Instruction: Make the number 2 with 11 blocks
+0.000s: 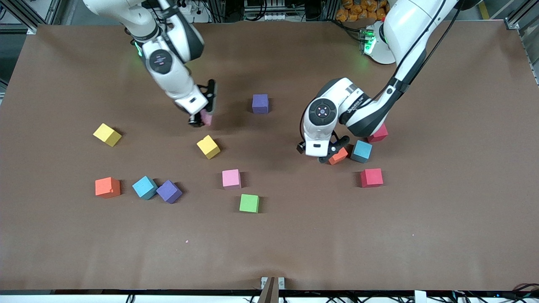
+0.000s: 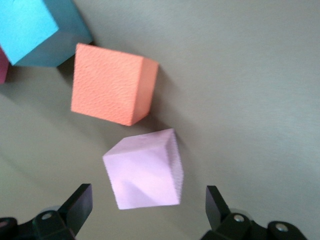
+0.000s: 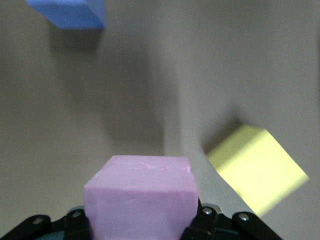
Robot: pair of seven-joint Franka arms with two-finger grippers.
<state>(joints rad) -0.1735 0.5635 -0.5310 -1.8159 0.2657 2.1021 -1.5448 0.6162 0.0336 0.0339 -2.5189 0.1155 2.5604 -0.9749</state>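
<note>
Blocks are lying all over the brown surface point(image 1: 442, 235) — no number 2 is showing yet. The right gripper point(image 1: 201, 120) is squeezing a pink block point(image 3: 141, 200) and holding it up over the surface, above a spot between a purple block point(image 1: 260, 103) and a yellow block point(image 1: 208, 147). The left gripper point(image 1: 326, 156) is hanging low with its fingers point(image 2: 80, 206) spread wide, holding nothing. A light pink block point(image 2: 145, 175) is sitting tilted between those fingers, not touching them. An orange block point(image 1: 338, 156) is lying just beside it, and a light blue block point(image 1: 361, 151) is touching the orange one. A red block point(image 1: 379, 134) is peeking out from under the left arm, and another red block point(image 1: 371, 177) is sitting nearer the camera. Toward the right arm's end are another yellow block point(image 1: 107, 134), another orange block point(image 1: 107, 187), another light blue block point(image 1: 145, 187) and another purple block point(image 1: 169, 191) — the last two are touching. One more pink block point(image 1: 231, 178) and a green block point(image 1: 249, 203) are lying near the middle.
</note>
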